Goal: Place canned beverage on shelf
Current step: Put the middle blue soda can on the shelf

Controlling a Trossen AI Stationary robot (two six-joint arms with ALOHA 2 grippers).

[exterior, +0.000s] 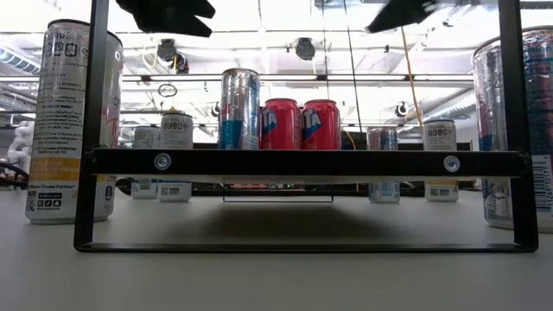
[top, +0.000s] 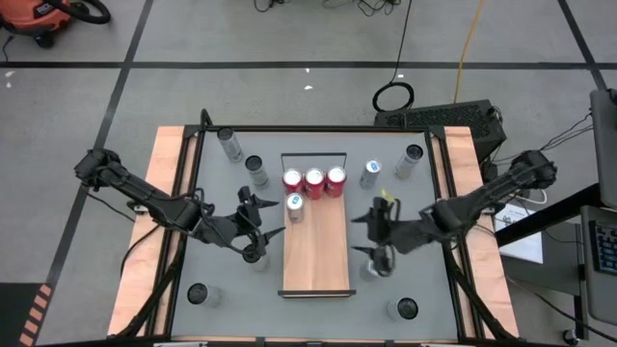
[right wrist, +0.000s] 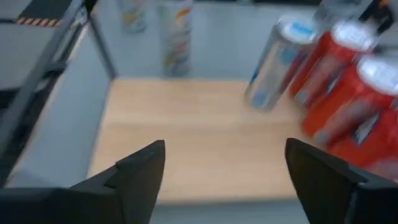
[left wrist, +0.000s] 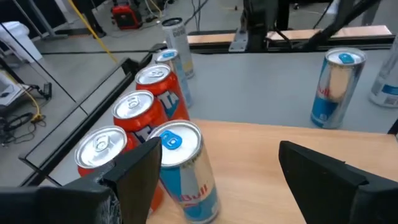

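Shelf [top: 316, 253] lies lengthwise at table centre, light wood board w/ dark edging, thin black wire rail at far short end. On it: 3 red cans [top: 314, 182] in a row just inside the rail, touching side by side. Silver-blue can [top: 295, 206] stands upright on the board just in front of the leftmost red can, near the shelf's left long edge; low view shows it as the tall silver-blue one beside the red pair, all on the shelf top. Rest of board bare.

Left gripper [top: 258, 214] hovers by the shelf's left edge, just beside the silver-blue can, fingers spread wide, nothing between them. In left wrist view the can sits close to one finger [left wrist: 134, 177], but contact cannot be confirmed.

Right gripper [top: 376, 226] is off the shelf's right edge, roughly mid-length, over grey tabletop [top: 424, 241]. Fingers wide apart, empty; right wrist view looks across the bare board toward the cans.

Other cans on tabletop off the shelf: blue-top can [top: 371, 173] right of the rail end, dark-top cans near the corners, e.g. far left [top: 229, 145], far right [top: 409, 161], near left [top: 199, 294], near right [top: 405, 309]
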